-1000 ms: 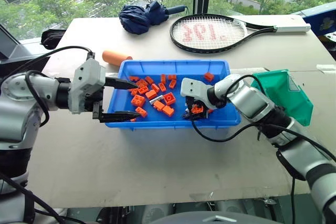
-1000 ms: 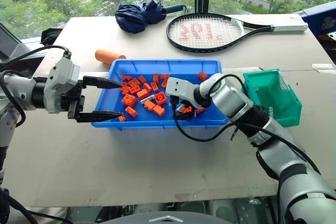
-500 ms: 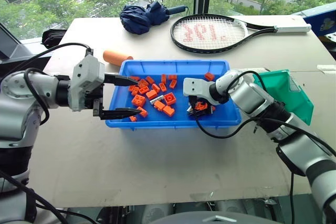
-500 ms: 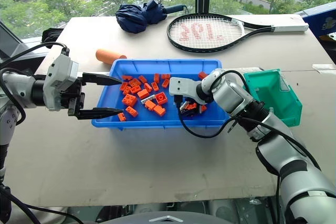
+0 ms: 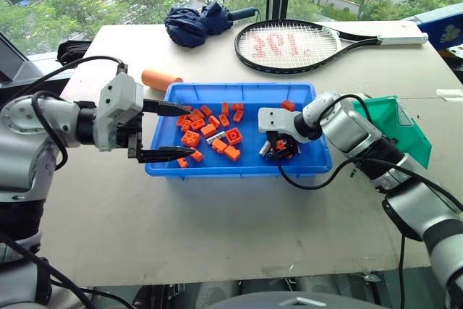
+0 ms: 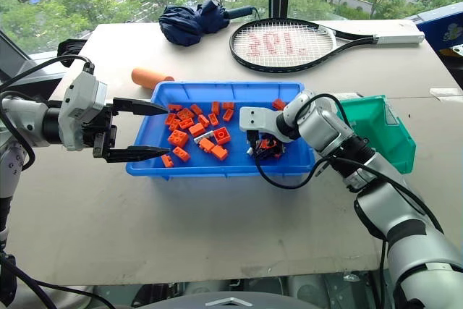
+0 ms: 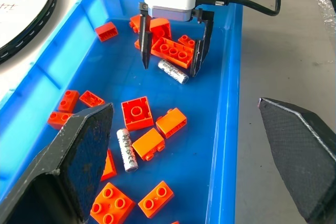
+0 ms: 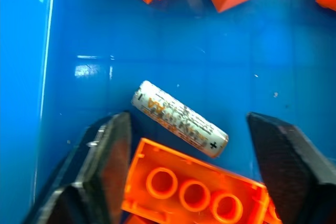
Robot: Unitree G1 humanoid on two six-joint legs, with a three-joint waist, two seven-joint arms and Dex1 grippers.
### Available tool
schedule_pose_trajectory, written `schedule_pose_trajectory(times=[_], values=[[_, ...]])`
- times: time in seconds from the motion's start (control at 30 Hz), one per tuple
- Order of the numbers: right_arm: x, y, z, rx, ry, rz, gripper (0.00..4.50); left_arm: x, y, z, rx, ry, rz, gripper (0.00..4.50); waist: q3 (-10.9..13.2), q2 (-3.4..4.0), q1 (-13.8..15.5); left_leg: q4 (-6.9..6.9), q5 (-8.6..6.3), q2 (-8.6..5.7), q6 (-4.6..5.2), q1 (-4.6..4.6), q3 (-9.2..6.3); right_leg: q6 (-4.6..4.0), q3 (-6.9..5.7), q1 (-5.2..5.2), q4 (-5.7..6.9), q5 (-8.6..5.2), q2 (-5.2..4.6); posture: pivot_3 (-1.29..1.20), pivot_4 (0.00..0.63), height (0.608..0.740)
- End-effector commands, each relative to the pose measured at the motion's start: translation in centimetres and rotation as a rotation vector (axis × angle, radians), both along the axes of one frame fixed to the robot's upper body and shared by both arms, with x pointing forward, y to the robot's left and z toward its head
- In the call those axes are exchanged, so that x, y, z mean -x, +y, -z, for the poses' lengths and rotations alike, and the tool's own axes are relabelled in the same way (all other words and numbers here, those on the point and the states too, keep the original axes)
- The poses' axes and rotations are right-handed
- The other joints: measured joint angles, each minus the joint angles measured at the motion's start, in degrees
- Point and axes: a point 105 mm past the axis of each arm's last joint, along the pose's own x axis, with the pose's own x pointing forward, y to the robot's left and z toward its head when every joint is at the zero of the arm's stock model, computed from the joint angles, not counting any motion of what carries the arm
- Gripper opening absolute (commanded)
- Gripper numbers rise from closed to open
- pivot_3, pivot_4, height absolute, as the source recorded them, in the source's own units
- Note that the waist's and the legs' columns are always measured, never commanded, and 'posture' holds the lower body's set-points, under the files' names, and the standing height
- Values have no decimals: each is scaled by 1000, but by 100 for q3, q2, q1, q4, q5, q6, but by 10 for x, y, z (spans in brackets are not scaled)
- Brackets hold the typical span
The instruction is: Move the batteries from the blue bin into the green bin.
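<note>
Right claw: right gripper is down inside the blue bin at its right end, fingers apart, straddling a battery and a long orange brick. Nothing is clamped; the battery lies flat on the bin floor.
Target battery: it lies slantwise between the fingers, touching or just beside the long brick. Judged: the brick crowds the pinch, and a close could catch brick along with battery.
Approach: the claw points steeply down from above, which suits a low, thin cylinder lying on a flat floor.
Second battery: another battery lies among bricks near the middle of the bin, untouched.
Left claw: left gripper hangs level at the bin's left end, fingers wide apart, one above the far-left corner, one above the near-left rim. It holds nothing. Judged: parked clear of the working arm.
Green bin: green bin sits just right of the blue bin, behind the right forearm. Contents cannot be told.
Progress: judged in the pickup step; at least two batteries remain to move.
Bystanders: racket, umbrella and an orange cylinder lie at the far side, well clear.
</note>
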Motion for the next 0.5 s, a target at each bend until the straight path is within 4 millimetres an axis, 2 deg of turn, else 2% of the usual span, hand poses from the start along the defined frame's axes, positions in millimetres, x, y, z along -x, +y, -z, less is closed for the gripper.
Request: schedule_pose_trajectory(times=[0.03,0.13,0.17,0.37,0.43,0.5], values=[[-2,-1,4,24,-4,3,1814,2,-2,-8,5,-35,23,4500,0,0,1,0,0,0,0,0,0,0,0,0,0,0,0,0,150,740],[-2,2,4,16,-5,-5,359,3,-2,-8,7,-35,23,4500,0,0,1,0,0,0,0,0,0,0,0,0,0,0,0,0,150,740],[-1,3,4,13,-5,-6,23,3,-2,-8,8,-34,22,4500,0,0,1,0,0,0,0,0,0,0,0,0,0,0,-1,0,150,740],[2,9,1,-35,10,-2,23,3,1,-6,12,-31,21,4500,0,0,-1,0,0,0,-1,0,-1,0,0,0,0,0,-1,0,150,740],[1,12,-12,-109,2,30,23,3,1,-6,22,-32,23,4500,0,0,1,0,0,0,-1,0,-1,0,0,0,0,0,0,0,150,740],[-1,12,-40,-240,-44,106,23,-1,-1,-13,67,-52,20,4500,1,2,21,0,0,0,-1,-2,-1,0,0,-1,0,0,-3,0,150,740]])
